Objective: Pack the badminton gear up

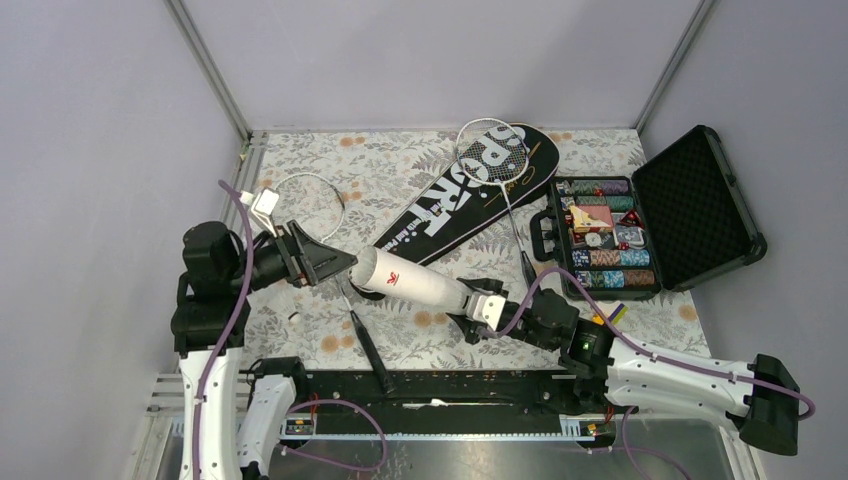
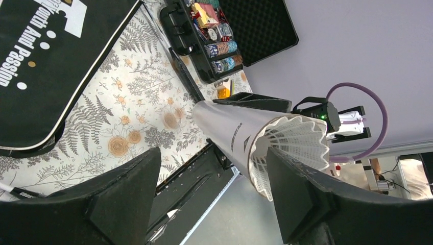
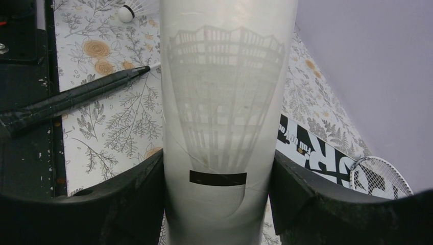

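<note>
— So, right gripper (image 1: 480, 310) pinches the tube (image 1: 415, 282) between its fingers; left gripper (image 1: 338, 268) has fingers spread either side of its mouth, shuttlecock (image 2: 296, 145) lodged there.

— Seems only half-seated, hard to tell. Tip the mouth down and it could slide out.

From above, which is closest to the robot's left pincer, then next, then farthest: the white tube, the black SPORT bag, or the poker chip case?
1. The white tube: its open end sits right at the left pincer, on the pincer's right in the top view.
2. The black SPORT bag: farther back, mid-table.
3. The poker chip case: at the table's far right side.
</note>
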### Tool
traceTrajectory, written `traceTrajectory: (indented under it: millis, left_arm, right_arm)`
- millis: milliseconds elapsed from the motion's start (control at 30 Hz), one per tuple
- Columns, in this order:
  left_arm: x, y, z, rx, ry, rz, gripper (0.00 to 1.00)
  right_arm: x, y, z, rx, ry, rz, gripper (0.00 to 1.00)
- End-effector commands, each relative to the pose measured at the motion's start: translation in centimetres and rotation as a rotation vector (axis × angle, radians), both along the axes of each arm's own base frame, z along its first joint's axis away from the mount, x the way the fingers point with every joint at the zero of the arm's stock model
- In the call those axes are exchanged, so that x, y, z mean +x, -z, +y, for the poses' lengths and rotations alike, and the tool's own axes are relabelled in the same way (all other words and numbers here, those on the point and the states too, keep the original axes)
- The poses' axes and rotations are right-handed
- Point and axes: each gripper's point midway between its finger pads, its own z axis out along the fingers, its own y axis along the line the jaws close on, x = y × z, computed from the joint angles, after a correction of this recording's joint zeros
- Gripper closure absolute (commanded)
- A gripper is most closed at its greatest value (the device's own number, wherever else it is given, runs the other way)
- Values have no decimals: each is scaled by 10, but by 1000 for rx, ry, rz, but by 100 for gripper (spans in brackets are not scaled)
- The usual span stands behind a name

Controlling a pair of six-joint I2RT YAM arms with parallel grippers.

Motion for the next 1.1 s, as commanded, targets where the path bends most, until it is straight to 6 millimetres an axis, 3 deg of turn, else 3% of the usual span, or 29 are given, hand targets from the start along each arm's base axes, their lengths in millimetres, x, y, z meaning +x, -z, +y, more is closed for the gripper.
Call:
traceTrajectory:
  millis: [0, 300, 567, 700, 900, 1067]
  left_arm:
    - [1, 0, -2, 6, 39, -30, 21]
    - [11, 39, -1, 54, 5, 105, 21]
    - [13, 45, -5, 75, 17, 127, 21]
    - [11, 45, -7, 68, 41, 131, 19]
    - [3, 10, -7, 40, 8, 62, 19]
    - [6, -19, 3, 42, -115, 26, 17]
  right_arm:
    - [-3, -37, 14, 95, -49, -47, 60]
    - [2, -46, 25, 115, -54, -79, 59]
    - [2, -60, 36, 147, -79, -94, 60]
    - [5, -53, 36, 113, -71, -91, 60]
    - [6, -35, 27, 89, -39, -72, 60]
    - [9, -33, 22, 92, -12, -72, 60]
